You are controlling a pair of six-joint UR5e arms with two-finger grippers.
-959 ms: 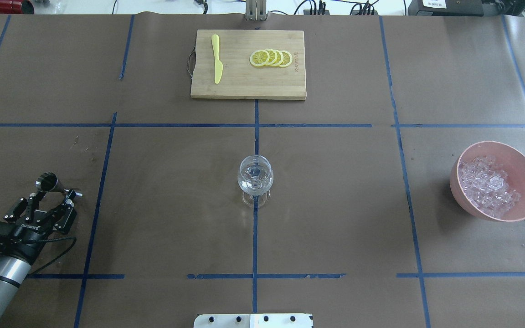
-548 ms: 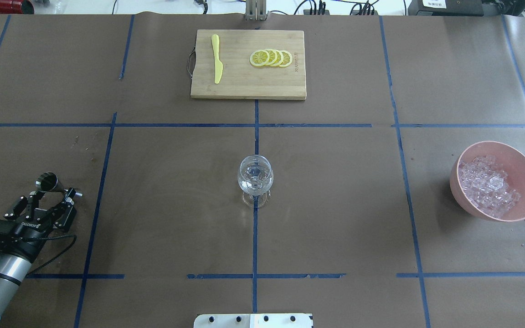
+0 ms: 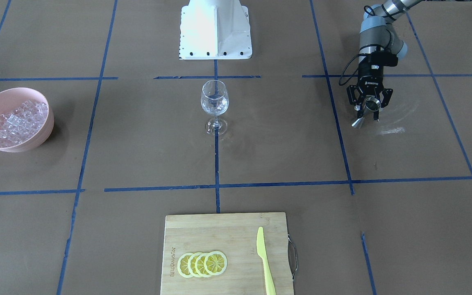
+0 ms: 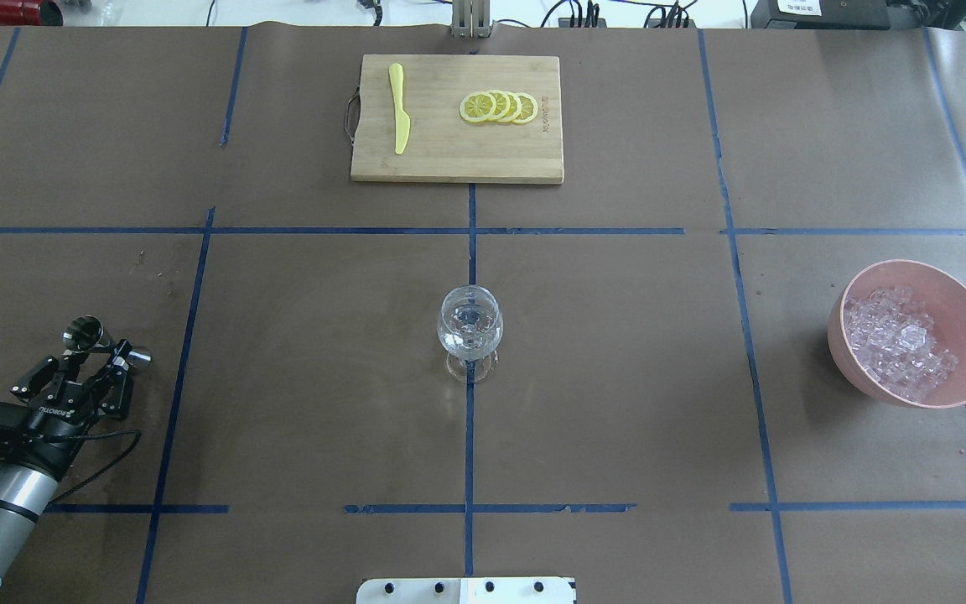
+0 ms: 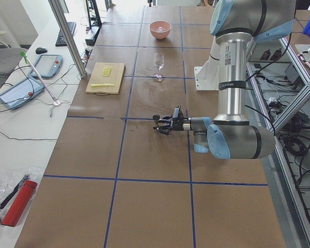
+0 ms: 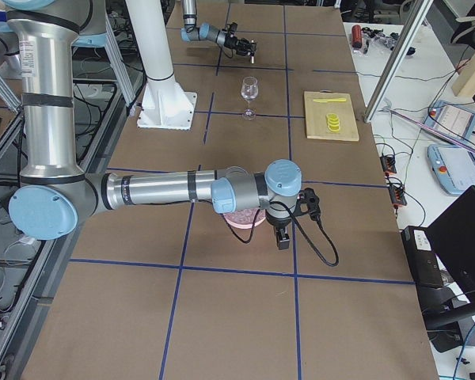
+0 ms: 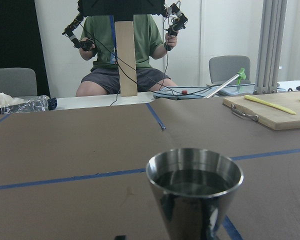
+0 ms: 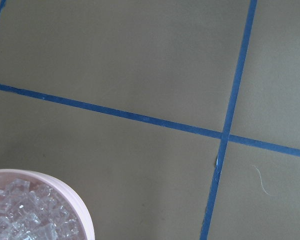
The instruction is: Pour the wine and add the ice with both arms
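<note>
My left fingers have drawn in over the last second. They stood splayed wide on either side of the small double-ended steel jigger; now they are closing around it, but my left gripper does not have it clamped yet. I judge the grasp not yet made, and the fingers must finish closing before the carry to the glass can start.

The brown paper-covered table with blue tape lines lies wide around everything. My right arm stretches out above the bowl, its right gripper seen only from the side, so I cannot tell how its fingers stand. The bamboo cutting board lies at the far edge.

The pink round bowl sits well off to my right. The clear stemmed wine glass stands upright at the centre, well apart from both grippers. The jigger stays upright, with dark liquid in its upper cup. The ice — small clear cubes — is all heaped in the bowl, none in the glass that I can see.
</note>
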